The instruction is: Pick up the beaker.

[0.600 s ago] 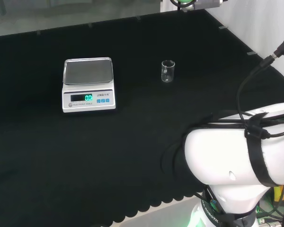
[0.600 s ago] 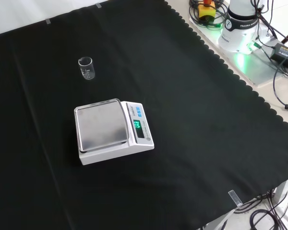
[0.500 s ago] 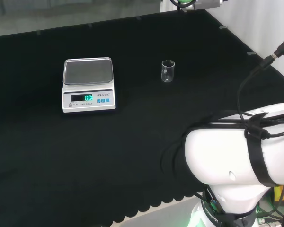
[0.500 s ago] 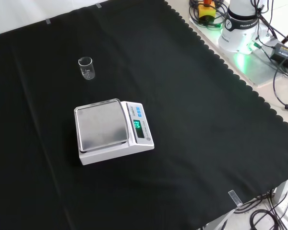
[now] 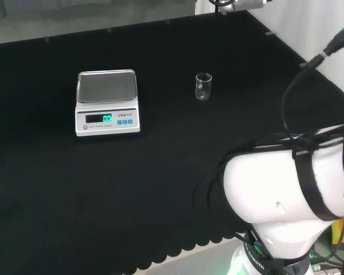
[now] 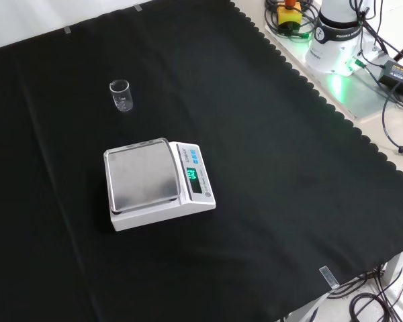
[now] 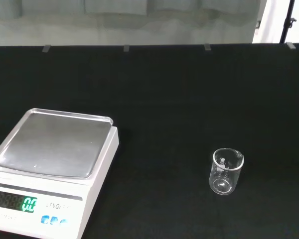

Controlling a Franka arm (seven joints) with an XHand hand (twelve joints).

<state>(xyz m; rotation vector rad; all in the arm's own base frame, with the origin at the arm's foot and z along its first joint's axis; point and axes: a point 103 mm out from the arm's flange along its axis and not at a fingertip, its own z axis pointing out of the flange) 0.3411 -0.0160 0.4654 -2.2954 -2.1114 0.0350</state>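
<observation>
In the head view, a small clear glass beaker (image 5: 203, 86) is being seen standing upright on the black cloth (image 5: 160, 172), apart from everything else and with nothing touching it. A white digital scale (image 5: 108, 103) with a steel weighing pan is being shown well to its left, its green display lit and turned toward the camera. The big white links of the arm (image 5: 286, 200) are being seen at the lower right, with black cables looped over them (the beaker is standing beyond them, farther up the cloth).

In the front view, the beaker (image 6: 120, 95) is being shown upright near the upper left of the cloth (image 6: 269, 201), with the scale (image 6: 158, 183) sitting nearer the camera and slightly to the right, well apart from it. The pan of the scale is lying bare. The arm's base (image 6: 339, 33) is being seen at the upper right, off the cloth's scalloped edge, among cables.

In the wrist view, the beaker (image 7: 226, 171) is being seen upright and empty, printed marks showing on its wall, with the scale (image 7: 52, 167) off to one side and clear cloth lying between the two. Whether the hand is spread, pressed together or pinching anything cannot be told from these pictures.
</observation>
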